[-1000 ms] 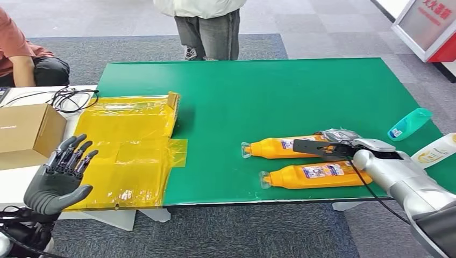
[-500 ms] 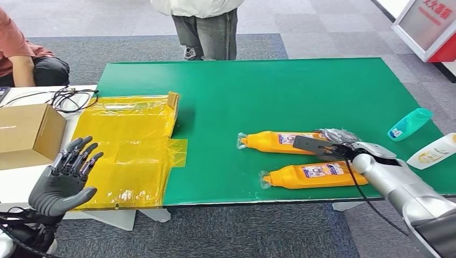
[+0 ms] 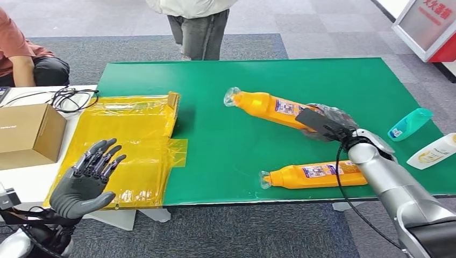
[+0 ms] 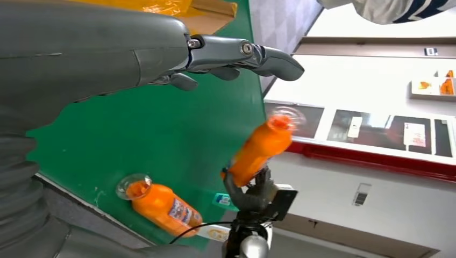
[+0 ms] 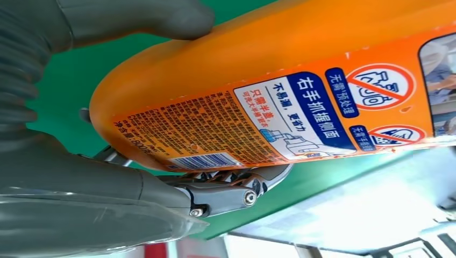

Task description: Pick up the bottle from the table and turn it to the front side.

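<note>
a: over the green table (image 3: 226, 156), in the head view, what is held?

b: an orange bottle (image 3: 266, 105) is gripped at its base end by the right hand (image 3: 328, 123), lifted clear of the tabletop and tilted, its clear cap pointed away to the far left. the fingers are wrapped around its body. a second orange bottle (image 3: 314, 174) is laid flat near the front edge, apart from the hand.

a: and the left hand (image 3: 86, 180)?

b: it is raised near the yellow sheet (image 3: 126, 150), palm open, fingers spread, nothing held. a cardboard box (image 3: 29, 134) is seen on the white side table, a teal bottle (image 3: 410, 123) and a white bottle (image 3: 433, 151) by the right edge, and a person's legs (image 3: 196, 35) beyond the far edge.

a: from the left wrist?

b: the left hand's fingers (image 4: 236, 54) are stretched out, apart, empty. the lifted bottle (image 4: 261, 150) is seen held up in the right hand (image 4: 253, 191), the other bottle (image 4: 161, 207) lying on the green.

a: from the right wrist?

b: the bottle's printed label (image 5: 285, 113) is shown close, its body clamped between thumb (image 5: 140, 19) and fingers (image 5: 231, 191).
</note>
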Controlling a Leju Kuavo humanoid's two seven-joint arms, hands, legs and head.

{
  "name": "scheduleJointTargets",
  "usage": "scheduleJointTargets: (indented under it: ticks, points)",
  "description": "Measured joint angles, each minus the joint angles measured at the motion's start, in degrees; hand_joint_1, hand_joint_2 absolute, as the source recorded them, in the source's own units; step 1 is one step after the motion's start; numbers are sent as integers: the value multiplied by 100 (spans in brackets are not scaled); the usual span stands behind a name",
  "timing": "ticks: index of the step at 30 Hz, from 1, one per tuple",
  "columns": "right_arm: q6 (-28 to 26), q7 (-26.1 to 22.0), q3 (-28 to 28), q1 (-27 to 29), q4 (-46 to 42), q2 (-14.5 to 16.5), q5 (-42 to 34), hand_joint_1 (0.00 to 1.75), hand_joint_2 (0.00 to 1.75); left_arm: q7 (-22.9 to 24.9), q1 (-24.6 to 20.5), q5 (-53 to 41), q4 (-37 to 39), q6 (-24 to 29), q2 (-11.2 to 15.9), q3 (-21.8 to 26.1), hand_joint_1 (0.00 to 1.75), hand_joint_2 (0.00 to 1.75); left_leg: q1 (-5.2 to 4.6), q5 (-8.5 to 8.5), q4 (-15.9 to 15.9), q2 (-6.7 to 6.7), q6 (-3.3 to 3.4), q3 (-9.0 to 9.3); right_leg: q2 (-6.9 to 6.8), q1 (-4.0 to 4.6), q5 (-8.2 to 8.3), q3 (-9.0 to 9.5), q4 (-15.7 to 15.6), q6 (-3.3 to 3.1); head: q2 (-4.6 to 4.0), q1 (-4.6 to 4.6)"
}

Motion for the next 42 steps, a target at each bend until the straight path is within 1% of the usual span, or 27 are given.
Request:
scheduleJointTargets:
  ticks: [3,7,10,14,20,23,32,36,42]
  points:
    - [167,-84,-287,142,-291,143,-507,175,175,-32,-51,-211,17,164,-25,-83,0,175,0,0,0,0,0,0,0,0,0,-1,0,0,0,0]
    - [535,-144,-608,377,-780,346,-1311,175,175,-144,-231,-629,111,541,-83,-180,0,175,0,0,0,0,0,-1,0,0,0,-2,0,0,0,0]
    - [738,-147,-712,525,-1170,469,-1768,175,175,-231,-476,-884,289,810,-127,-208,0,175,0,0,0,0,-1,0,0,0,0,-2,0,0,-1,0]
    - [856,-142,-721,672,-1631,570,-2135,175,175,-344,-816,-1149,586,1158,-182,-223,0,175,0,2,0,0,-2,0,0,0,1,-1,0,0,0,1]
    - [939,-151,-697,865,-2163,623,-2500,175,175,-516,-1227,-1256,956,1562,-260,-212,0,175,0,3,0,0,-2,-1,0,0,1,-1,0,0,0,1]
    - [953,-155,-666,965,-2387,636,-2568,175,175,-586,-1455,-1298,1131,1709,-275,-188,0,175,0,2,0,0,-2,-1,0,0,1,-1,0,0,0,0]
    - [1007,-192,-593,1086,-2671,646,-2730,175,175,-641,-1737,-1263,1357,1773,-291,-179,0,175,0,2,0,0,-3,-1,0,0,1,-2,0,0,0,1]
    - [1064,-235,-438,1162,-2810,705,-2804,175,175,-632,-2088,-1109,1440,1709,-307,-187,0,175,0,4,0,0,-5,-1,1,0,1,-3,1,0,0,-1]
    - [1023,-311,-64,1181,-2815,900,-2750,175,175,-406,-2640,-798,1656,1659,-410,-267,0,175,1,6,0,0,-7,0,1,1,2,-3,3,-2,0,-1]
